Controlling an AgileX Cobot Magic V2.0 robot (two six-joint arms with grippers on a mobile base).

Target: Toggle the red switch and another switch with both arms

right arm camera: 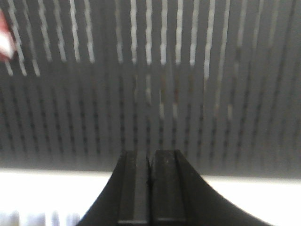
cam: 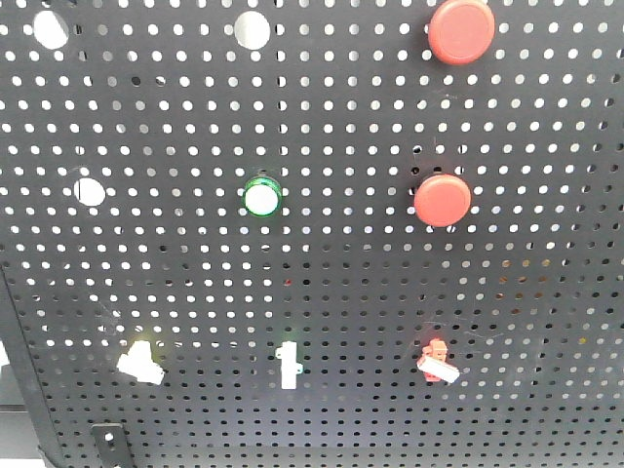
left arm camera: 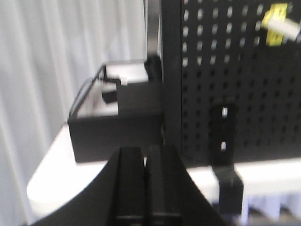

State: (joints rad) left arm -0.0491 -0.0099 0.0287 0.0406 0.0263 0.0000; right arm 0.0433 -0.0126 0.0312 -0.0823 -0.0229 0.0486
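Front view: black pegboard [cam: 546, 292]. Red switch [cam: 438, 361] sits lower right, its white lever tilted down-right. Yellow switch [cam: 139, 361] sits lower left, with a green-based toggle [cam: 288, 364] between them. Two big red push-buttons [cam: 442, 200] are above the red switch.

Left wrist view: left gripper [left arm camera: 145, 155] at bottom centre, fingers pressed together, empty. The yellow switch is far off in the upper right corner. A black box [left arm camera: 117, 127] stands on the white counter [left arm camera: 51, 183].

Right wrist view, blurred: right gripper [right arm camera: 150, 157] fingers closed, empty. The red switch is at the upper left edge.
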